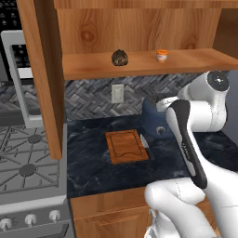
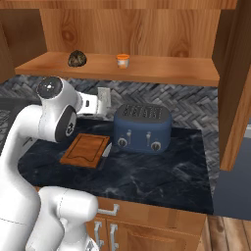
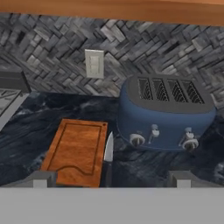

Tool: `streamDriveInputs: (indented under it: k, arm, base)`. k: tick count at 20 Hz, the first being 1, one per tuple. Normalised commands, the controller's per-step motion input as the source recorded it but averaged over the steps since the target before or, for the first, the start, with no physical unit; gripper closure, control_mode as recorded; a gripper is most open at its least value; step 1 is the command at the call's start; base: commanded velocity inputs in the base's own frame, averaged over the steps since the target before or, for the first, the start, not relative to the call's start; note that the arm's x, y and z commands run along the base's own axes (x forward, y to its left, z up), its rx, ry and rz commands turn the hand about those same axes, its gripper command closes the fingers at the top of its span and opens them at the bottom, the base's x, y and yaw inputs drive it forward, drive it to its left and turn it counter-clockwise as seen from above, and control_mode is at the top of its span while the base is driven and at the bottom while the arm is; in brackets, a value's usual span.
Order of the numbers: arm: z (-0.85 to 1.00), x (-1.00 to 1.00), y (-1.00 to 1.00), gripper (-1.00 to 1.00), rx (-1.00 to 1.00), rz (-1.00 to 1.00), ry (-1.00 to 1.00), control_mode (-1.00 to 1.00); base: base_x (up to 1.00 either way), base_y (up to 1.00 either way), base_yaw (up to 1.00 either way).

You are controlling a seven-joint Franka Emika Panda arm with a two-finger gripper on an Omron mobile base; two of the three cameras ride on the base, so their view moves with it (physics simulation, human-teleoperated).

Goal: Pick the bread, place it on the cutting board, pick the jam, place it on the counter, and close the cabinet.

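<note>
The bread (image 1: 120, 57) (image 2: 77, 58), a dark mottled lump, rests on the open cabinet's shelf (image 1: 186, 62). The small orange jam (image 1: 161, 55) (image 2: 122, 60) stands to its right on the same shelf. Below, the reddish cutting board (image 1: 126, 146) (image 2: 85, 149) (image 3: 78, 151) lies bare on the dark counter (image 1: 97, 169). My gripper (image 3: 111, 179) is open with nothing between its fingers. It hovers above the counter, below shelf height, and faces the board and the back wall.
A blue toaster (image 2: 142, 127) (image 3: 165, 113) stands right of the board, and a knife (image 3: 108, 151) lies between them. The cabinet doors (image 1: 42, 69) (image 2: 236, 83) hang open on both sides. A gas stove (image 1: 25, 162) is at the left, and a wall outlet (image 3: 94, 63) is behind.
</note>
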Motion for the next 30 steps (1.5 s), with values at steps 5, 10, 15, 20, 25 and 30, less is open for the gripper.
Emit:
streamDriveInputs:
  k: [5, 10, 15, 20, 25, 30]
  arm:
    - [0.27, -0.08, -0.07, -1.00, 0.00, 0.00, -0.08, -1.00]
    - [0.35, 0.00, -0.01, -1.00, 0.00, 0.00, -0.03, -1.00]
    - [0.46, -0.01, -0.02, -1.00, 0.00, 0.00, 0.00, -1.00]
    - [0.41, -0.05, -0.05, -1.00, 0.00, 0.00, 0.00, -1.00]
    - [0.28, -0.07, -0.04, -1.00, 0.00, 0.00, 0.00, -1.00]
    - [0.27, -0.10, -0.09, -1.00, 0.00, 0.00, 0.00, -1.00]
  base:
    - [0.00, 0.00, 0.00]
    - [0.00, 0.00, 0.00]
    - [0.00, 0.00, 0.00]
    - [0.00, 0.00, 0.00]
    - [0.00, 0.00, 0.00]
    - [0.00, 0.00, 0.00]
